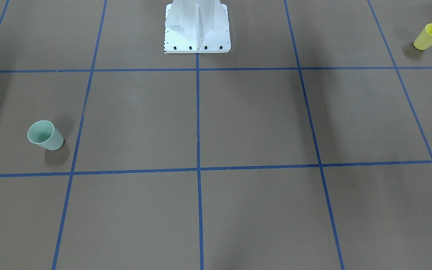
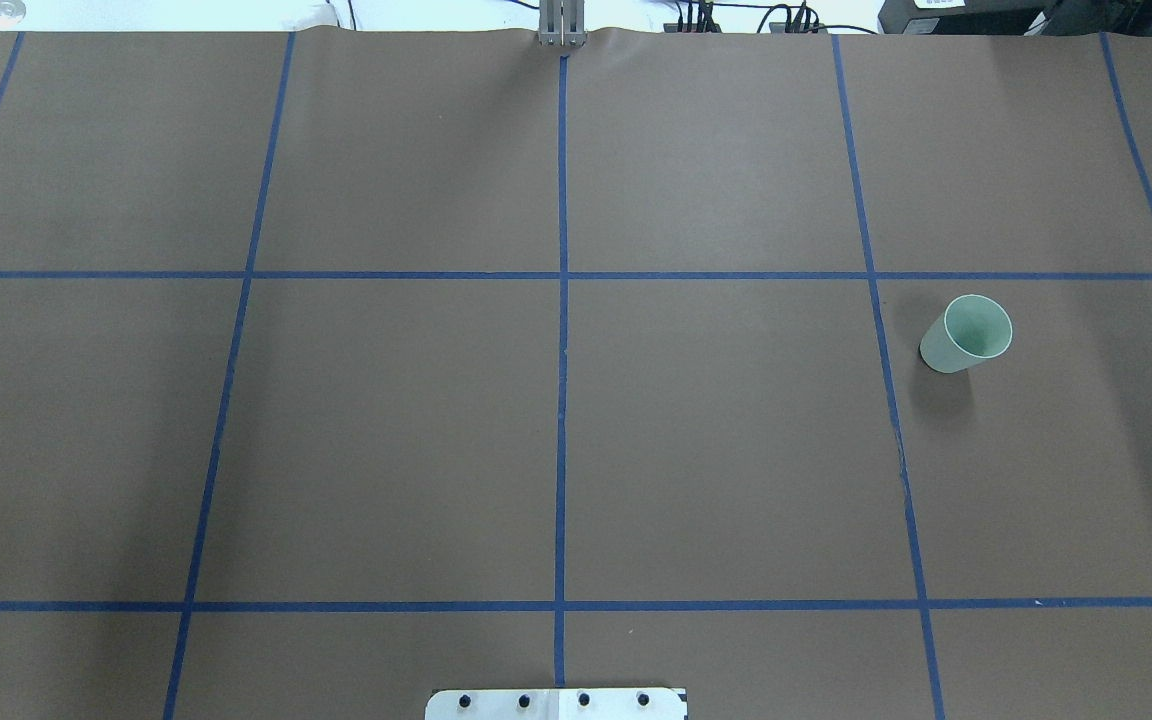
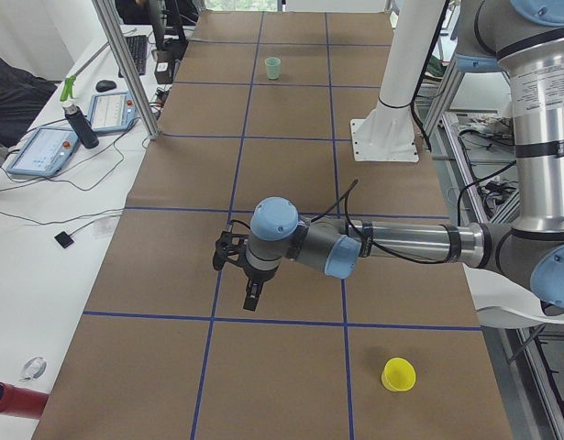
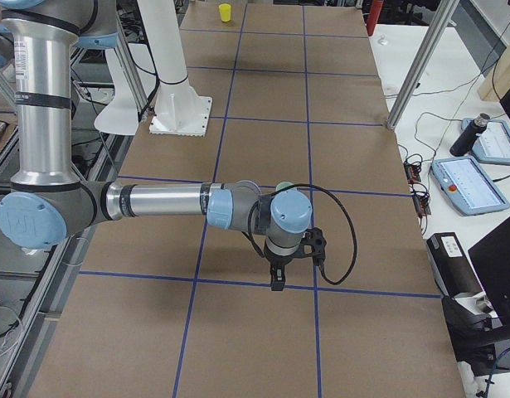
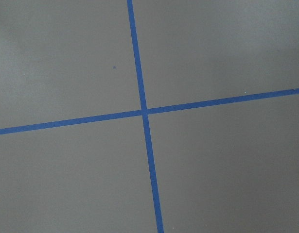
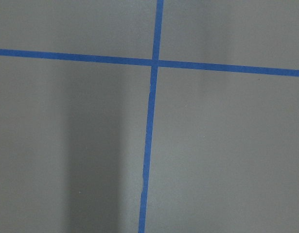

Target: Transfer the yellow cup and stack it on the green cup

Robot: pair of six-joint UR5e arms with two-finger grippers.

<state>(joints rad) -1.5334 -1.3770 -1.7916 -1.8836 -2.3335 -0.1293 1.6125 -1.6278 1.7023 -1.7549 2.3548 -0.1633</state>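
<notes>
At opposite worktop (image 2: 716, 450) ends, the yellow cup (image 1: 429, 36) and green cup (image 1: 45, 135) stand mouth-up, likely demanding a hand-over between arms. Away from both hover the left fingers (image 3: 252, 298) and right fingers (image 4: 278, 278); how open, I cannot tell.

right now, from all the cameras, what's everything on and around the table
yellow cup: 1, bright yellow, upright at the robot's left end of the table, near its edge
green cup: 1, pale mint, upright at the robot's right end, middle row of squares
table cover: 1, brown, over the whole top
tape lines: several, blue, a grid on the cover
pedestal: 1, white, at the robot's edge, centred
tablets: 2, blue-edged, on the white side desk
bottle: 1, dark, between the tablets
left arm: 1, silver and blue, stretched over the table
right arm: 1, silver and blue, likewise
left pincer: 1, black, pointing down, holds nothing; open or shut unclear
right pincer: 1, black, the same
</notes>
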